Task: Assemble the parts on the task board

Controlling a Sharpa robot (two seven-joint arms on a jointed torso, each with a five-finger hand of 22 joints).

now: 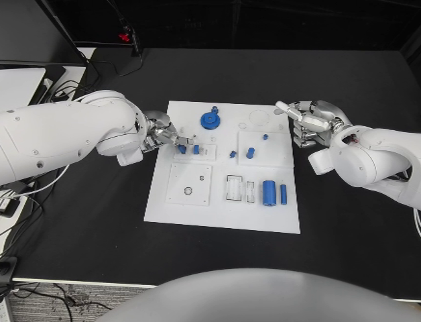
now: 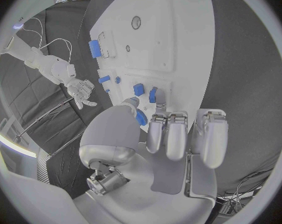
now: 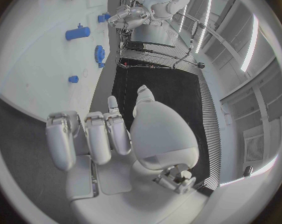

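Observation:
The white task board (image 1: 225,215) lies mid-table. My left hand (image 1: 162,137) hovers at the board's left edge, fingers curled over two small blue parts (image 1: 182,149) (image 1: 196,149) standing in a socket plate. In the left wrist view those parts (image 2: 152,95) (image 2: 139,89) sit just past the fingertips (image 2: 158,122). A blue sliver (image 2: 141,118) shows between thumb and fingers; I cannot tell if it is held. My right hand (image 1: 312,124) (image 3: 110,134) hangs by the board's upper right edge and holds nothing. A blue gear (image 1: 210,121) stands at the top.
More small blue parts (image 1: 250,152) (image 1: 265,137) stand mid-board. A blue cylinder (image 1: 269,193) and a thin blue rod (image 1: 283,194) lie at the lower right. Cables and a white surface (image 1: 7,87) sit off the table's left edge.

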